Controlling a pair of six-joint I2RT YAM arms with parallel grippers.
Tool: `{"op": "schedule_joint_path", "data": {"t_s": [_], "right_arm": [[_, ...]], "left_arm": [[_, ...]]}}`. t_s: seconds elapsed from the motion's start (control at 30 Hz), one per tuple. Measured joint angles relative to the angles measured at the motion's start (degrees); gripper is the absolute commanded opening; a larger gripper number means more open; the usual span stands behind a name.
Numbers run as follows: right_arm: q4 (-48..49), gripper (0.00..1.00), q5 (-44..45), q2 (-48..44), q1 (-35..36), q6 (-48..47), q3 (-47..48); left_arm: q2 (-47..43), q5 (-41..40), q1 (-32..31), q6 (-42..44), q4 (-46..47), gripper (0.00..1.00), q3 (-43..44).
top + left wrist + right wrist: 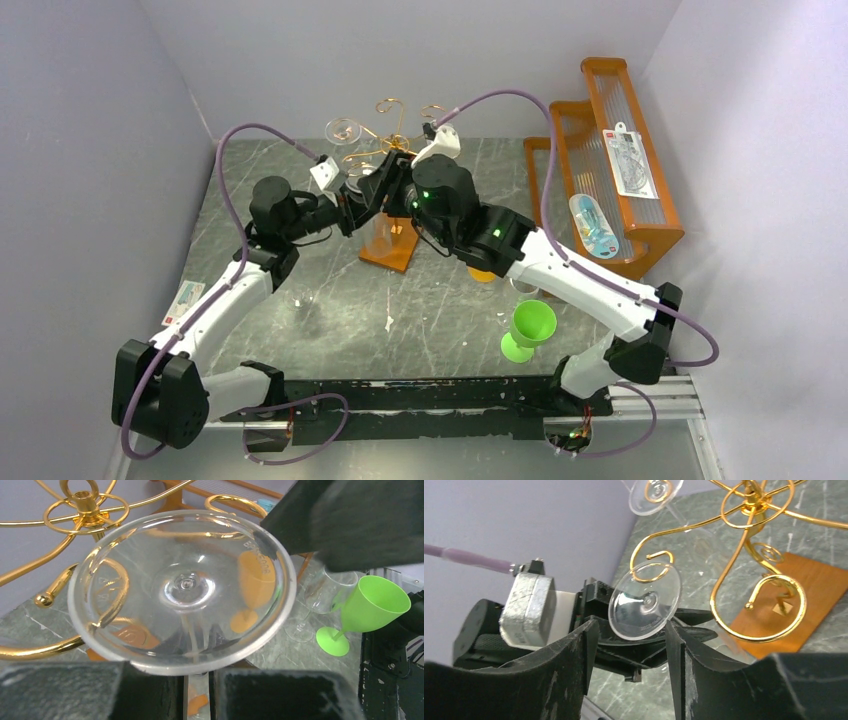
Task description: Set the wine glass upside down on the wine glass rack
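Note:
The clear wine glass hangs upside down. Its round foot [185, 587] fills the left wrist view, and its stem runs down between the fingers of my left gripper [198, 667], which is shut on it. The foot sits beside a curled arm of the copper-gold wine glass rack [85, 502]. My right gripper [629, 630] is open. Its fingertips [672, 630] flank the lower edge of the same foot [644, 601], with a gap on the left side. Behind them stands the rack [749, 502] on its wooden base [809, 592]. From above, both grippers meet at the rack [400, 125].
Another clear glass [656, 491] hangs on a far rack arm. A green wine glass [527, 327], an orange one [255, 580] and a clear one [320, 597] stand to the right. The orange stepped shelf [610, 170] fills the back right corner. Grey walls close in behind.

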Motion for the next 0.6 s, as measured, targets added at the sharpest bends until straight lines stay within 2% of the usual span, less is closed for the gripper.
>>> {"op": "schedule_joint_path", "data": {"t_s": [0.27,0.5,0.6], "right_arm": [[-2.4,0.44,2.4,1.7,-2.0,-1.6,1.0],[-1.6,0.23,-0.3,2.8,-4.2,-0.5,1.3],[0.6,0.09,-3.4,2.4,-5.6,1.7,0.0]], "left_arm": [[-0.4,-0.1,0.0,0.1,1.9,0.05,-0.9],[-1.1,0.1,0.0,0.2,3.0,0.05,-1.5],[-1.6,0.1,0.0,0.3,3.0,0.05,-1.8]]}}
